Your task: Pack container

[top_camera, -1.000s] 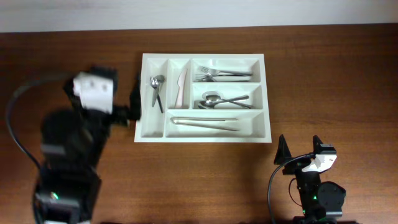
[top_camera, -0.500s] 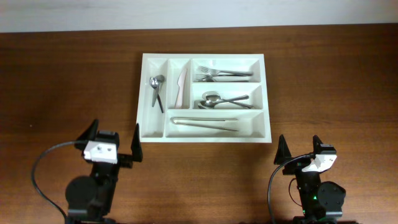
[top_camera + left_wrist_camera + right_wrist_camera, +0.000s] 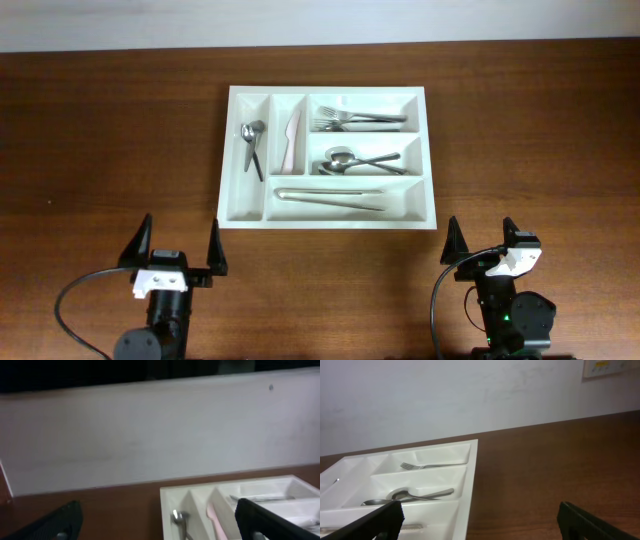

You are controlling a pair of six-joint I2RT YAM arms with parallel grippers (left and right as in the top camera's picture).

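Note:
The white container point(image 3: 428, 150) lies at the table's middle back. Its two upright compartments hold two small spoons point(image 3: 251, 145) and a pale knife point(image 3: 291, 140). Its long compartments hold forks point(image 3: 360, 121), spoons point(image 3: 360, 160) and tongs point(image 3: 330, 198). My left gripper point(image 3: 176, 255) is open and empty near the front edge, in front of the container's left corner. My right gripper point(image 3: 483, 245) is open and empty at the front right. The container also shows in the left wrist view point(image 3: 167, 494) and in the right wrist view point(image 3: 472, 467).
A pale wall point(image 3: 150, 435) runs behind the brown wooden table point(image 3: 530, 130). A small wall plate point(image 3: 603, 367) hangs at the upper right of the right wrist view. Black cables loop behind both arms at the front edge.
My left arm has drawn back from the container's left side to the front edge and moved lower, jaws open. The right arm has not moved.

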